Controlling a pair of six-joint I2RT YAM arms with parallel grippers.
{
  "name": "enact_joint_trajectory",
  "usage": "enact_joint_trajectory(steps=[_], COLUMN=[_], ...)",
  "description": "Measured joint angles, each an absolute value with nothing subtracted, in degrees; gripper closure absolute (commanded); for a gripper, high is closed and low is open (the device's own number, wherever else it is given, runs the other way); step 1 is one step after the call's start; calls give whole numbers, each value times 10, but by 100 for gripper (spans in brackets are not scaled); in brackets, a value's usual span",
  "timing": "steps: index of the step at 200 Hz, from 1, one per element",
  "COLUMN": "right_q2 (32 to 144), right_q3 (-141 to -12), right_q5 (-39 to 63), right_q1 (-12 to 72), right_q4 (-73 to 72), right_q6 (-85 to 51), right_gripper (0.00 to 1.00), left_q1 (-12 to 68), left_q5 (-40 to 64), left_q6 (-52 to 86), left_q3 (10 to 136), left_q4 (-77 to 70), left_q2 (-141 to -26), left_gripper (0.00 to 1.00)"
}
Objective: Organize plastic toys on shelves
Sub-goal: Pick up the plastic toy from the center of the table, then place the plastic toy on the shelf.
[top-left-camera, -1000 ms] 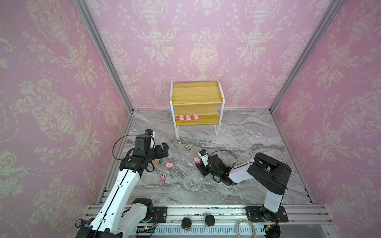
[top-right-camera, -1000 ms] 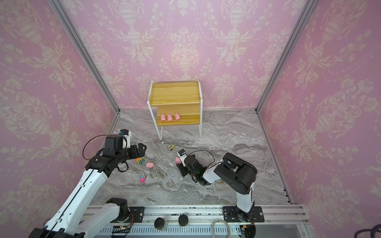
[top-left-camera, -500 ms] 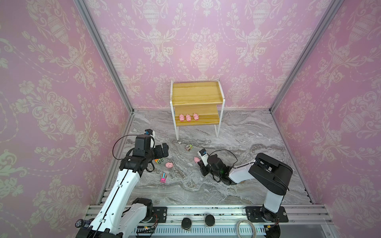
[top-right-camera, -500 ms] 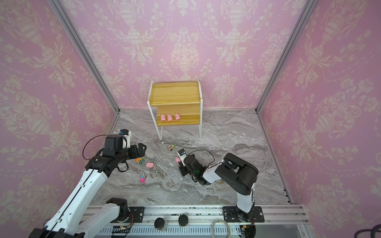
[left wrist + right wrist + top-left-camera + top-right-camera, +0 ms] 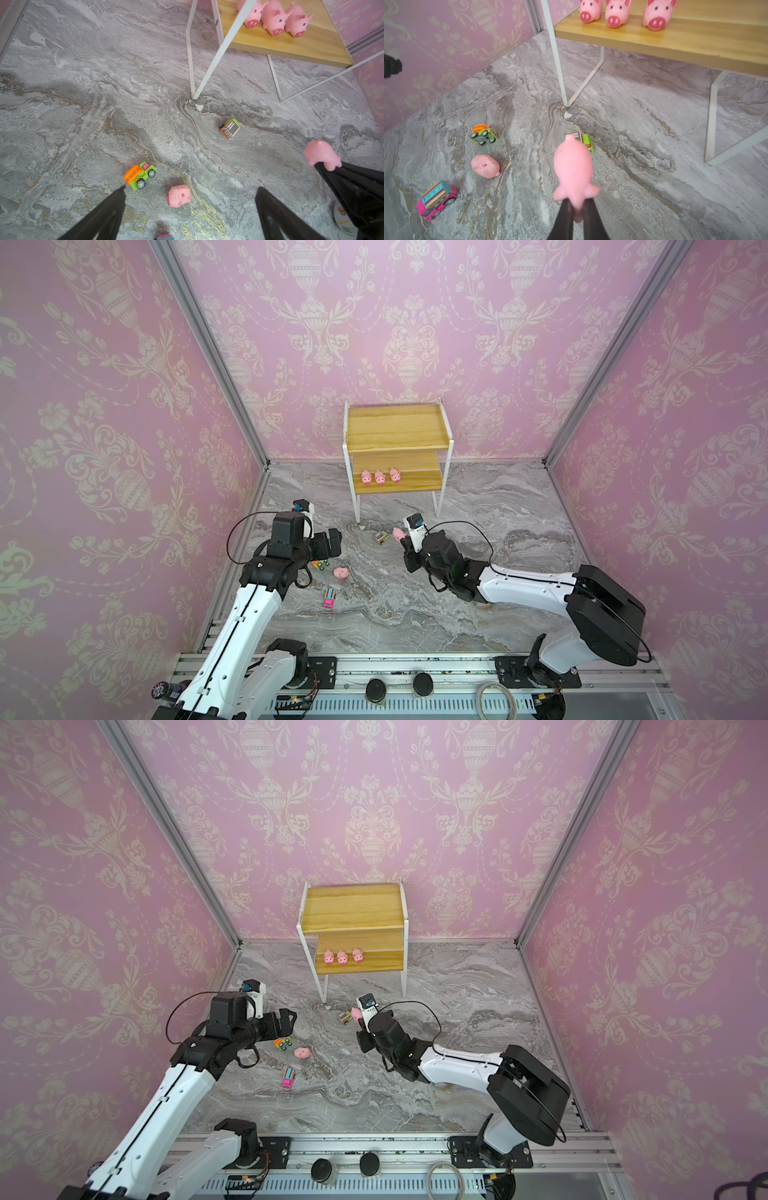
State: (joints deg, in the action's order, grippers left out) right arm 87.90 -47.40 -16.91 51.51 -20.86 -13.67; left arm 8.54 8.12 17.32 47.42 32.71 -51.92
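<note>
My right gripper [image 5: 576,204] is shut on the head end of a pink pig [image 5: 573,166], which hangs above the floor in front of the shelves [image 5: 397,429], over the brown-green truck [image 5: 586,141]. Three pigs [image 5: 380,477] stand in a row on the lower board; the top board is bare. My left gripper [image 5: 191,188] is open above the floor, with a second loose pig [image 5: 179,196] lying on its side between its fingers' lines. The orange-green truck [image 5: 140,175] sits just beside that pig. The pink-blue truck [image 5: 329,598] lies nearer the front.
The shelves' thin white legs [image 5: 556,52] stand on the marble floor close behind the held pig. Pink patterned walls with metal corner posts [image 5: 208,352] close in the back and sides. A metal rail [image 5: 415,664] runs along the front edge.
My right gripper has shut on the pig and carried it up off the floor, towards the shelves. The left arm and the other toys have not moved.
</note>
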Motion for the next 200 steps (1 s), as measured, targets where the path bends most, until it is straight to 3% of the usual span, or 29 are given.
enact_joint_trajectory(steps=[78, 200], right_q2=[956, 1076], right_q3=[-674, -831], right_q5=[-271, -295], right_q1=[476, 408], right_q4=[-59, -1], right_q6=[-178, -216], right_gripper=[90, 89], left_q1=[112, 114], left_q5=[131, 137], left_q6=[164, 164], left_q3=[457, 457], left_q4=[303, 298], left_q2=[-498, -498], left_gripper=[1, 1])
